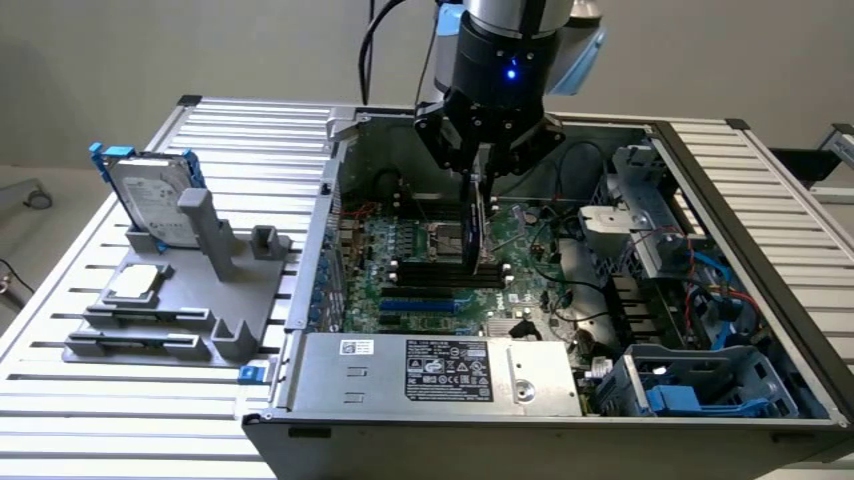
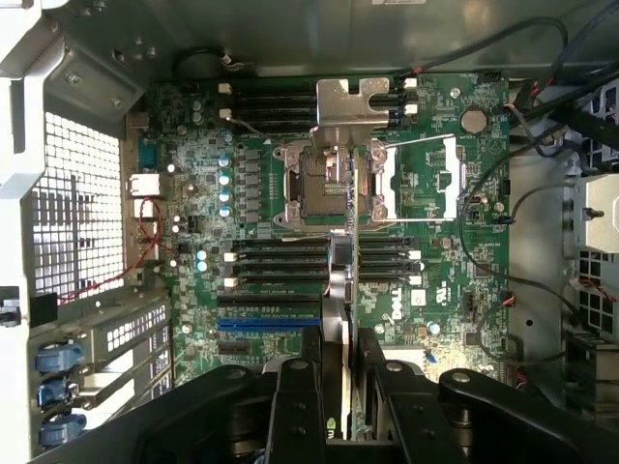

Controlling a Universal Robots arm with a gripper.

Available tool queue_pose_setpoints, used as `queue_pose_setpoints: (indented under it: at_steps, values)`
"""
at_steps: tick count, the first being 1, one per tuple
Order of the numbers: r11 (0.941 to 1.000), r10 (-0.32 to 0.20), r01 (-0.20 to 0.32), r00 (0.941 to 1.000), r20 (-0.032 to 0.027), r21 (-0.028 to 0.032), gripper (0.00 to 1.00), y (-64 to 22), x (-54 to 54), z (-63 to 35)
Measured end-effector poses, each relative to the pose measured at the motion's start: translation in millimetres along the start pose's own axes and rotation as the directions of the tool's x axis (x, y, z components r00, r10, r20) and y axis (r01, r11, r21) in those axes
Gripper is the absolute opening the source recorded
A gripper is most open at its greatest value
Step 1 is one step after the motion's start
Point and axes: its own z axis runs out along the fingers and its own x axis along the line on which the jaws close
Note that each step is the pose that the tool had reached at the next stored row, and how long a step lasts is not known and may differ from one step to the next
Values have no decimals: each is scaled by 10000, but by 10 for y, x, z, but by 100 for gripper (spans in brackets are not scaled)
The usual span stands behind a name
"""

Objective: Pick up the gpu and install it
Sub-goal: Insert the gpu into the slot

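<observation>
- Clamping the gpu [image 1: 477,228] between them, the fingers [image 2: 296,411] are closed on the upper edge of the card, one on each face.
- The gpu hangs upright and edge-on inside the open computer case [image 1: 400,445], below the arm [image 1: 501,60].
- In the wrist view the gpu [image 2: 338,290] appears as a narrow vertical strip running out from between the fingers.
- The card sits over the middle of the motherboard [image 1: 427,270], above the black memory slots [image 2: 276,261] and just beside the CPU socket [image 2: 319,184].
- The lower edge of the gpu is close to the motherboard; whether it touches the board cannot be told.
- The case lies on its side on the slatted metal desk [image 1: 80,420], with its open side facing up.
- A power supply [image 1: 441,370] with a printed label occupies the case corner nearest the exterior camera.
- A blue drive cage [image 1: 707,385] sits in the case corner toward the exterior view's right.
- A grey holder [image 1: 187,300] stands on the desk beside the case, toward the exterior view's left.
- A silver hard drive with blue rails [image 1: 150,195] stands upright in that holder, well apart from the fingers.
</observation>
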Motion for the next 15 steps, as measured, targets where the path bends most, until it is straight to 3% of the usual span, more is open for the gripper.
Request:
queue_pose_setpoints:
  at_steps: [9,15]
  values:
    - [10000,-69,69,10000,-5,-5,26,0,0,0]
    - [9935,-1139,1139,9935,-72,24,26,-1,0,2]
